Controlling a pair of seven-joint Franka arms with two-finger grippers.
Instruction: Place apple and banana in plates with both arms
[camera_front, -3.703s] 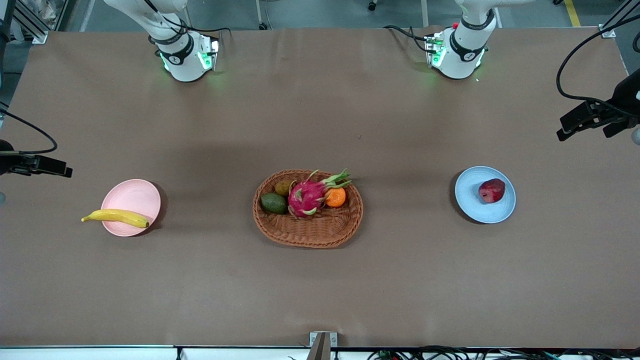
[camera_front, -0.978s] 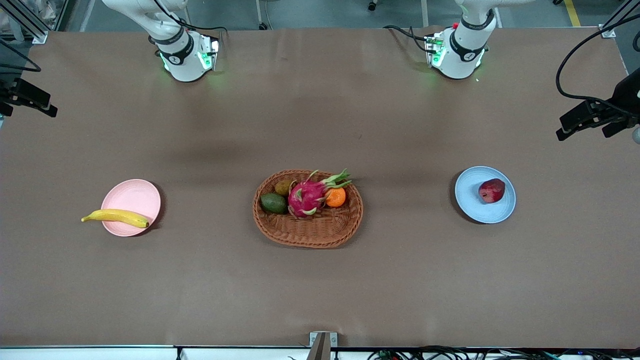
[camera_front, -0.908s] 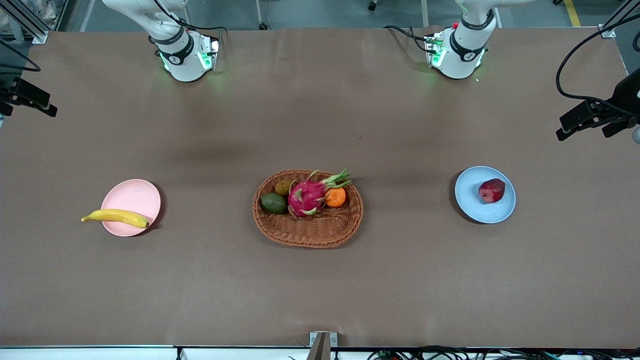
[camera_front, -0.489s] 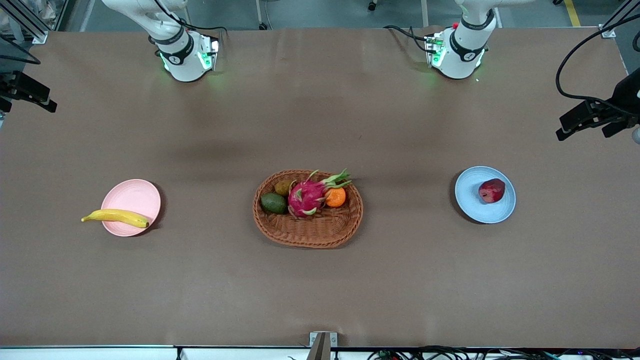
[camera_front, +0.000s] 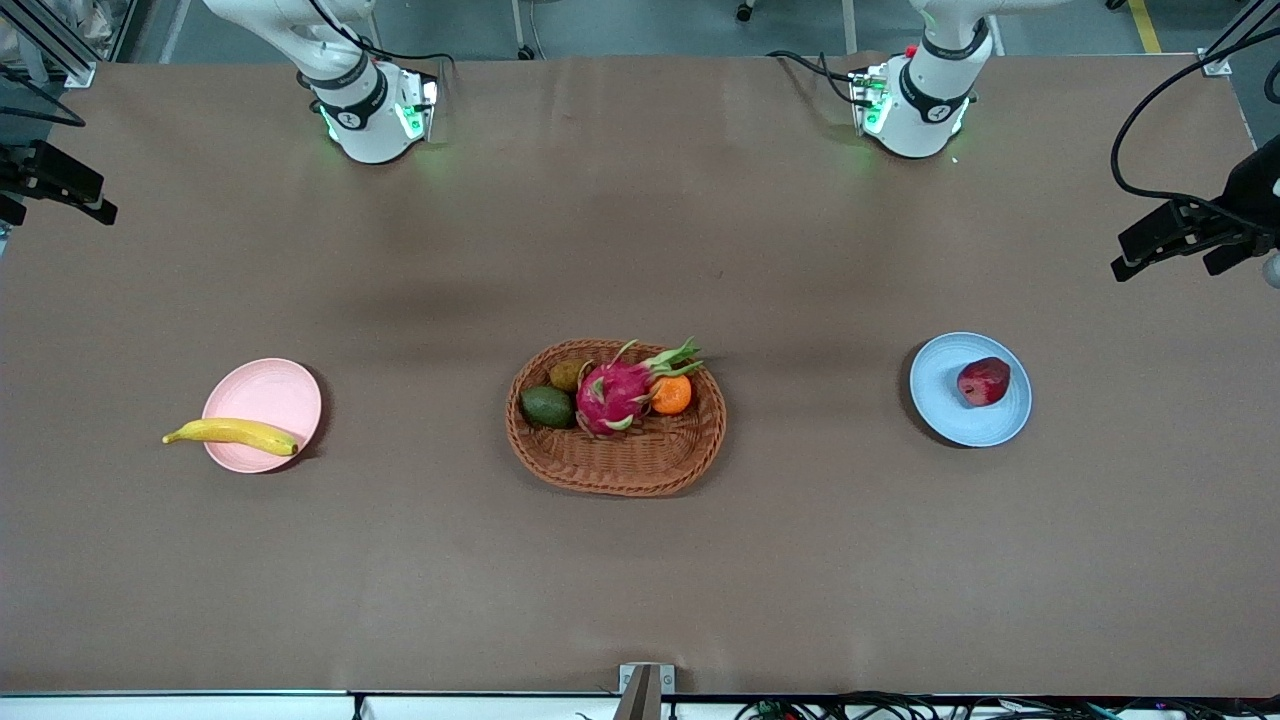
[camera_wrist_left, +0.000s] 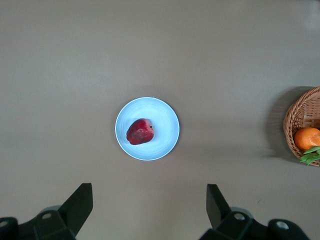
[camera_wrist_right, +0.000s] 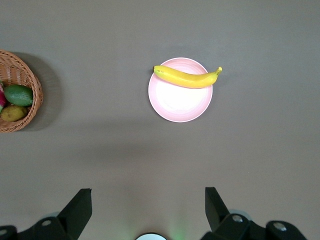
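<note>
The dark red apple (camera_front: 984, 381) lies on the light blue plate (camera_front: 945, 400); both show in the left wrist view, apple (camera_wrist_left: 140, 131) on plate (camera_wrist_left: 162, 130). The yellow banana (camera_front: 232, 432) lies across the pale pink plate (camera_front: 265, 390), one end sticking out past the rim; the right wrist view shows banana (camera_wrist_right: 187, 76) and plate (camera_wrist_right: 180, 102). My left gripper (camera_wrist_left: 150, 186) is open and empty, high over the left arm's end of the table (camera_front: 1160, 245). My right gripper (camera_wrist_right: 148, 190) is open and empty, high over the right arm's end (camera_front: 60, 185).
A brown wicker basket (camera_front: 620, 460) stands mid-table between the plates, holding a pink dragon fruit (camera_front: 615, 390), an orange (camera_front: 671, 395) and an avocado (camera_front: 547, 405). The arm bases stand along the table's edge farthest from the front camera.
The right gripper has drawn back from beside the pink plate toward its base and now barely drifts. The left gripper, the fruit and the plates have not moved.
</note>
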